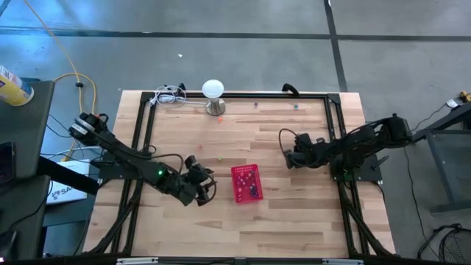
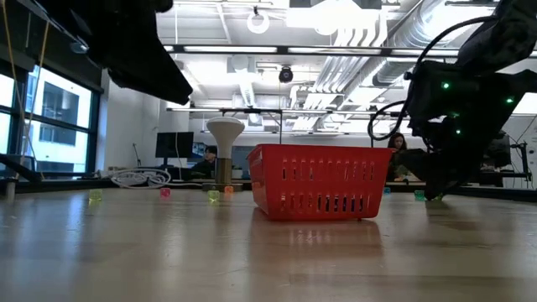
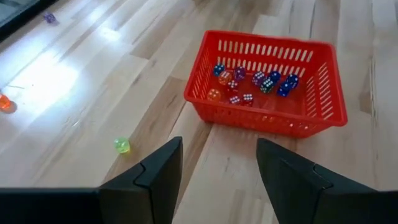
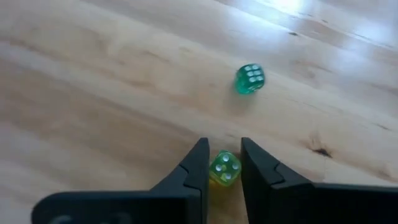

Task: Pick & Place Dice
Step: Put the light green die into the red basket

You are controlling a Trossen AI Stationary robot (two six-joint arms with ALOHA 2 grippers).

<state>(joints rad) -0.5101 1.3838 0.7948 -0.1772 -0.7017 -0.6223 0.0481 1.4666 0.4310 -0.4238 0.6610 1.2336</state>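
Two dark arms reach in over the wooden desk [image 1: 280, 221], one from each side. On the left of the desk we see the left arm, whose pincer [image 1: 204, 185] hangs just beside the red basket [image 1: 246, 182]; in its wrist view the left pincer [image 3: 217, 165] stands released, its two fingers spread wide apart with bare wood between them and the basket [image 3: 268, 81] ahead. The right arm comes in from the other side, and its pincer [image 1: 290, 156] sits to the right of the basket, a little farther back on the desk. In the right wrist view we find the right pincer [image 4: 222, 163] clenched on a yellow-green die [image 4: 224, 168], which sits squeezed between the two fingertips against the wood.

The basket stands near the middle of the desk, and in the low view [image 2: 320, 179] it rests flat on the surface. Behind it, at the far edge, a white lamp [image 1: 213, 94] stands on a metal base beside a coil of white cable [image 1: 171, 96].

Most of the dice [image 3: 254, 83] lie gathered in the basket: blue, purple, pink, red and orange ones. A green die [image 4: 249, 79] lies loose on the wood near the right pincer, clear of it. Another small green die [image 3: 122, 145] lies on the desk near the left pincer, and an orange one [image 3: 5, 102] sits farther off.
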